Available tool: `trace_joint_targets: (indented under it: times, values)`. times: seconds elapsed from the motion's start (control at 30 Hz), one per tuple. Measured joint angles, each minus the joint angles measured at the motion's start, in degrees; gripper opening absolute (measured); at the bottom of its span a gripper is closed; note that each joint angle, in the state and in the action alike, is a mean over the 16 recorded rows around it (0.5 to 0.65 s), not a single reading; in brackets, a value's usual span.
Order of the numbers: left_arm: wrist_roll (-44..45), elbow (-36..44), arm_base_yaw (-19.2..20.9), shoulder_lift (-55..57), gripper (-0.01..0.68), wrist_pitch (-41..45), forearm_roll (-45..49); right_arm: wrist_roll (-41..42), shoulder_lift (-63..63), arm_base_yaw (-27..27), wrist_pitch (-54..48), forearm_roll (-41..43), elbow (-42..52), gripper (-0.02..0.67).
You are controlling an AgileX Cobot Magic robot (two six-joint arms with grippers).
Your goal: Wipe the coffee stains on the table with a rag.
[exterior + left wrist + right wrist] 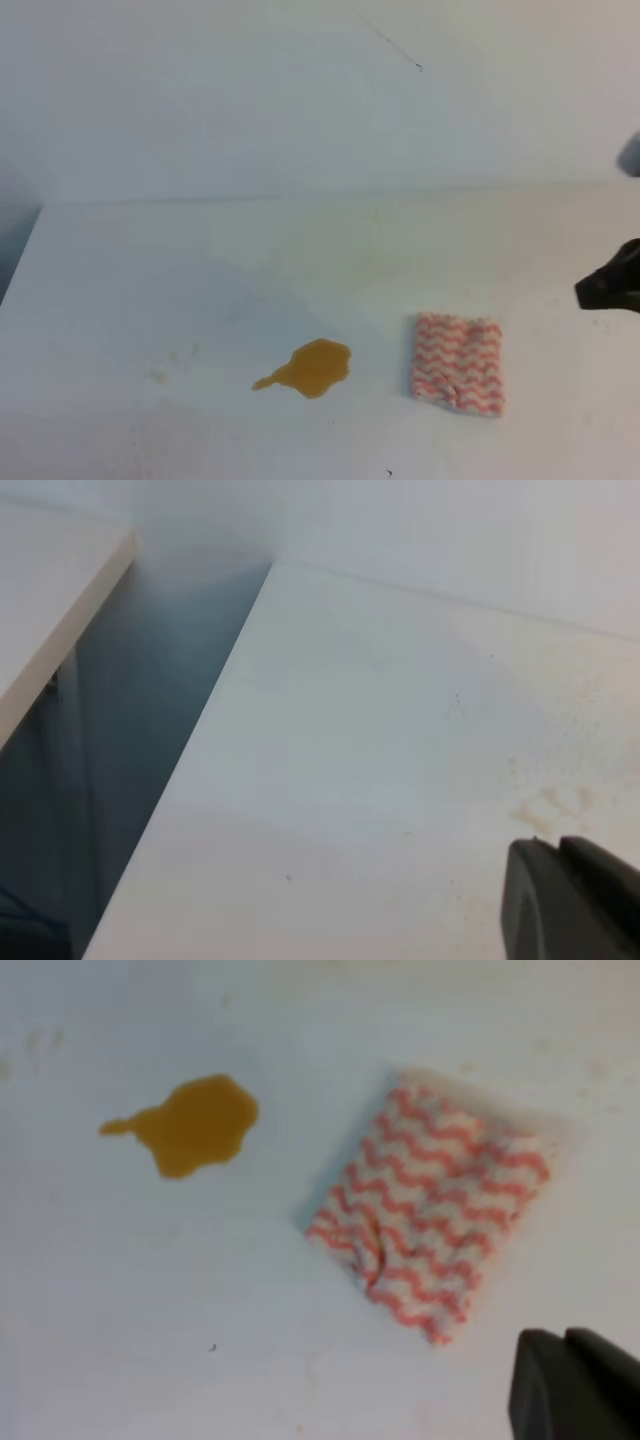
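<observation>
The coffee stains (312, 367) are one amber puddle with a thin tail pointing left, lying on the white table (200, 260) near its front. The rag (458, 363), folded, with a red and white zigzag pattern, lies flat just right of the puddle without touching it. In the right wrist view the rag (430, 1200) sits right of the puddle (192, 1125). My right gripper (565, 1336) hovers shut and empty off the rag's near right corner; it shows as a dark shape (610, 278) at the right edge. My left gripper (560, 846) looks shut and empty over the table's left part.
The table's left edge (215, 720) drops into a dark gap beside another white surface (50, 600). Faint yellowish smudges (175, 365) mark the table left of the puddle. A white wall (300, 100) rises behind the table.
</observation>
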State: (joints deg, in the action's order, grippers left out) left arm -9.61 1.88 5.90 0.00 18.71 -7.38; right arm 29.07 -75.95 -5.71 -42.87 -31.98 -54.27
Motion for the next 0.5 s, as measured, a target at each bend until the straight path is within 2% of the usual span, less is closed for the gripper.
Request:
trace_joint_targets:
  times: [0.23, 0.5]
  values:
    - [0.00, 0.31, 0.00, 0.00, -0.001, 0.00, 0.00, -5.41, -14.60, -11.22, -1.30, 9.34, -10.19, 0.028]
    - [0.00, 0.63, 0.00, 0.00, -0.001, 0.00, 0.00, -14.95, -27.31, -21.95, -1.31, 22.36, -20.21, 0.142]
